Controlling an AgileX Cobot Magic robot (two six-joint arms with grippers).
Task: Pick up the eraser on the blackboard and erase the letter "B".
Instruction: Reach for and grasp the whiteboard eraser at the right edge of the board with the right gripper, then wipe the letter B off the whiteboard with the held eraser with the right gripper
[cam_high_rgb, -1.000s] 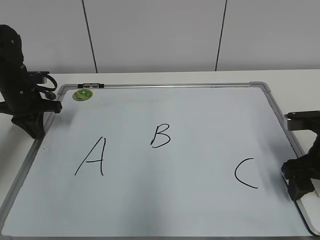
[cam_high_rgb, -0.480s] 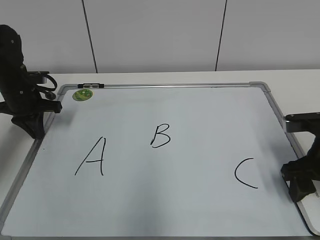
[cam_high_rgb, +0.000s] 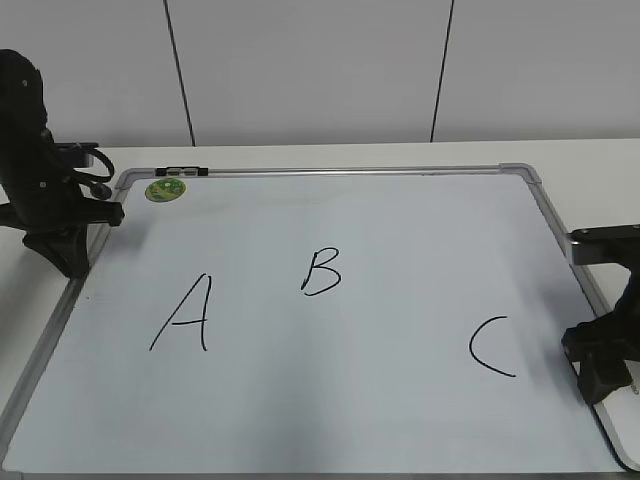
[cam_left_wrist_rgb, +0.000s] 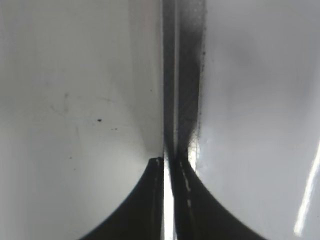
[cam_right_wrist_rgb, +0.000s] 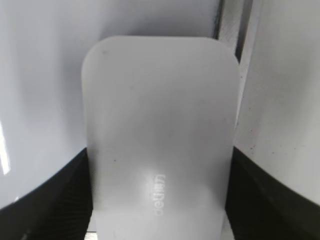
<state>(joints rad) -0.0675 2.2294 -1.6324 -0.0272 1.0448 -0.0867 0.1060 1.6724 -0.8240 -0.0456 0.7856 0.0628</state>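
Our right gripper (cam_right_wrist_rgb: 159, 200) straddles the eraser (cam_right_wrist_rgb: 160, 135), fingers (cam_right_wrist_rgb: 55, 195) against both its sides, at the board's (cam_high_rgb: 350, 230) right edge near the table's front right corner. Our left gripper (cam_left_wrist_rgb: 169, 172) is closed and empty at the board's left edge, and the B (cam_high_rgb: 322, 271) sits mid-board.

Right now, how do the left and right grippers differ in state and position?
The left gripper has its jaws together with nothing between them; the right gripper straddles the eraser, one finger at each side. The left sits over the blackboard's left frame edge, the right at its right edge beside the "C". Both sit low at the board.
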